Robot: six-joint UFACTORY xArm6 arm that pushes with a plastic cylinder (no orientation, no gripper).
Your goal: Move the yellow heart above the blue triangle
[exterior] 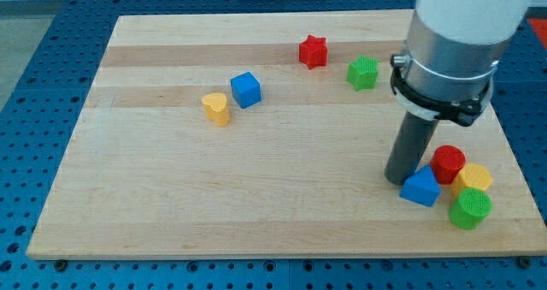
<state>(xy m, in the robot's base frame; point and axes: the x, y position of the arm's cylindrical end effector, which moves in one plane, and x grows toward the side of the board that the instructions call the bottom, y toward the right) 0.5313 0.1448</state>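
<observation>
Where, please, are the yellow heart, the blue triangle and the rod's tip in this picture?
yellow heart (217, 108): camera view, on its top face.
blue triangle (420, 188): camera view, on its top face.
my tip (398, 180): camera view, the rod's very end, just left of the blue triangle.

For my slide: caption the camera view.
My tip rests beside the blue triangle, far from the yellow heart at the view's left.

My tip rests just left of the blue triangle at lower right; the yellow heart sits upper left beside the blue cube.
</observation>
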